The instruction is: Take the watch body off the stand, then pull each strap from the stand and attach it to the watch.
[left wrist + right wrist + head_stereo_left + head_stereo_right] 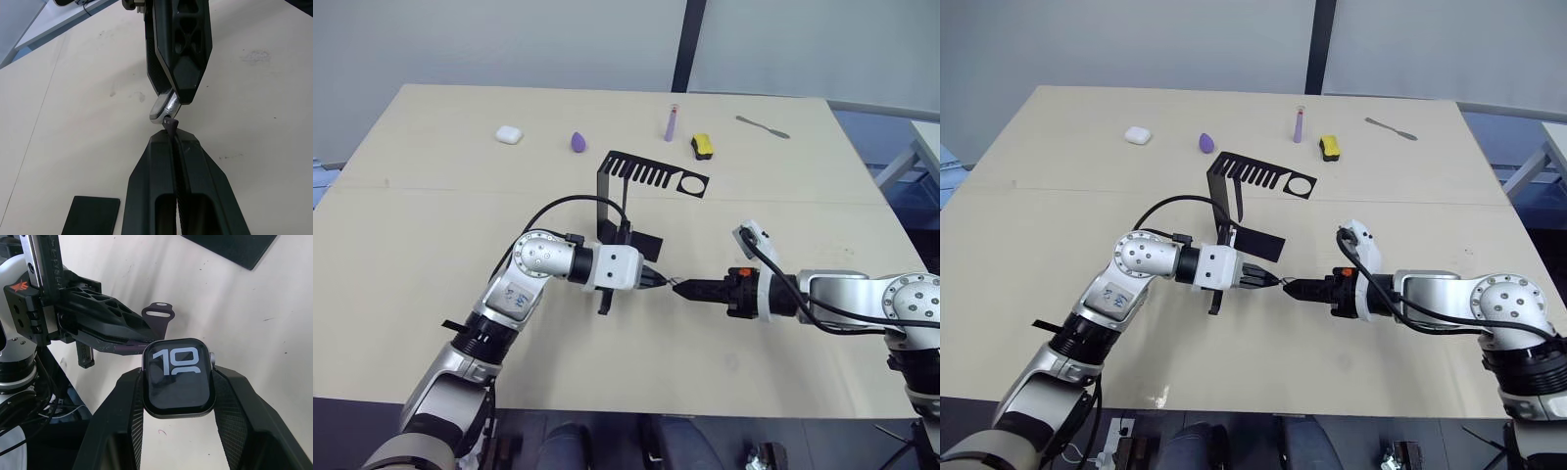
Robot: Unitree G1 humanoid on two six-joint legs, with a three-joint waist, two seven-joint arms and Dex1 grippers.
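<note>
On the pale wooden table (pixel 431 294), a white case (pixel 510 134), purple teardrop sponge (pixel 578 142) and yellow-black block (pixel 702 146) lie behind the thin black sheet-metal stand (pixel 612 191). The right gripper (pixel 178 396) clamps the glossy rounded-square watch body (pixel 178 377); the left gripper (pixel 174 142) pinches a thin dark purple strap (pixel 159 312) touching its edge.

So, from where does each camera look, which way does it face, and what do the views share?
Left eye view: on the head, facing forward and down over the table; both arms show, and the stand.
Right eye view: same scene.
Left wrist view: along the left gripper, shut on a strap.
Right wrist view: along the right gripper, shut on the watch body.
Both wrist views show the other gripper.
</note>
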